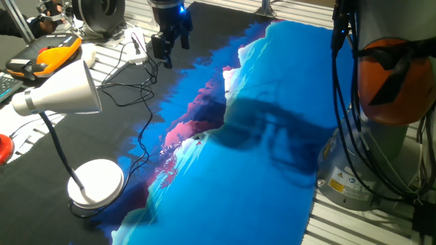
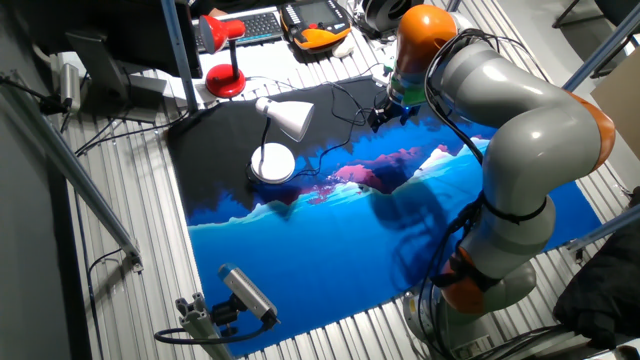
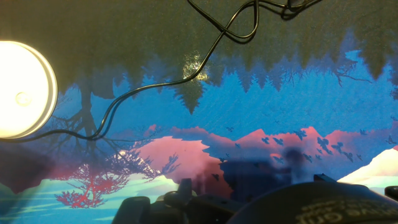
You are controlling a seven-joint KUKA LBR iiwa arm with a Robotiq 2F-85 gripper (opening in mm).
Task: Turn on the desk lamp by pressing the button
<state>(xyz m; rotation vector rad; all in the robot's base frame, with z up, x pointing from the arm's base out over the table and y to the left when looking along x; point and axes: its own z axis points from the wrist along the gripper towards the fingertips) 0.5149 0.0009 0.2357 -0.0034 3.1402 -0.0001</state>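
Note:
The desk lamp stands at the left of the mat, its white cone shade [image 1: 65, 92] on a thin dark neck above the flat round white base [image 1: 95, 182]. The other fixed view shows the shade [image 2: 290, 118] over the base [image 2: 272, 162]. In the hand view the base [image 3: 22, 90] is a bright disc at the left edge, and a small round mark on it may be the button [image 3: 23, 98]. My gripper [image 1: 167, 47] hangs above the mat's far side, well away from the lamp. Only its dark body [image 3: 205, 205] shows along the bottom of the hand view.
A black cable [image 1: 139, 102] loops over the dark part of the blue and pink landscape mat [image 1: 259, 156]. An orange and black handheld unit [image 1: 44, 58] and a red lamp [image 2: 225, 75] lie beyond the mat. The arm's base [image 1: 381, 136] stands at the right.

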